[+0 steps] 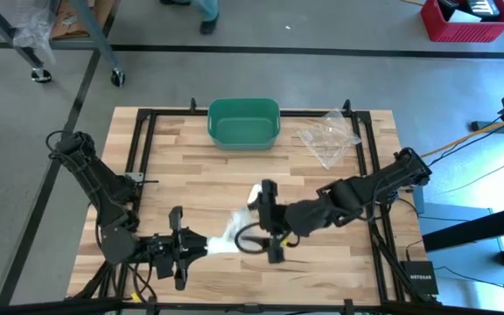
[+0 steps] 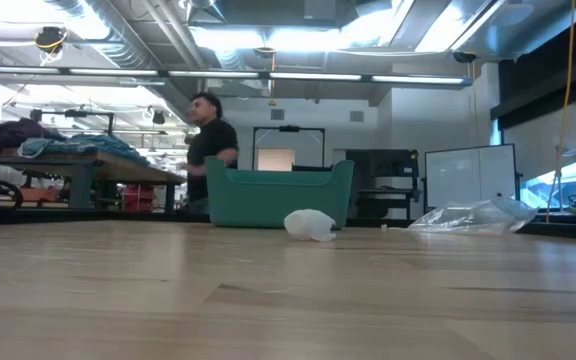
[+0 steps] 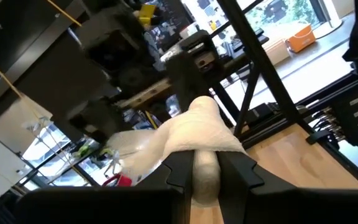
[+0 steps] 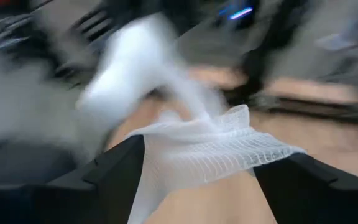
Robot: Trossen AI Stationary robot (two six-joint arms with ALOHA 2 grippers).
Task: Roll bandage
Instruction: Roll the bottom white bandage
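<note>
A white gauze bandage (image 1: 234,229) stretches between my two grippers over the near middle of the table. My left gripper (image 1: 201,248) is near the front edge and is shut on the bandage's rolled end (image 3: 205,168). My right gripper (image 1: 271,220) is just right of it. Its fingers are wide open, with the loose mesh strip (image 4: 210,149) lying in the gap between them. A white crumpled lump (image 2: 310,223) rests on the table in front of the green bin; I cannot tell whether it is part of the bandage. My left gripper pinches the rolled end of the bandage (image 3: 205,177) between its two fingers, coming level from the table's left. The roll sticks out ahead of the fingers, and the strip runs on from it toward my right gripper. My right gripper is open. The mesh strip spans the gap and reaches both fingers.
A green bin (image 1: 244,122) stands at the far middle of the table, with a clear plastic bag (image 1: 329,136) to its right. A black frame (image 1: 138,140) runs round the table's edges. A person (image 2: 208,145) stands in the room beyond the table.
</note>
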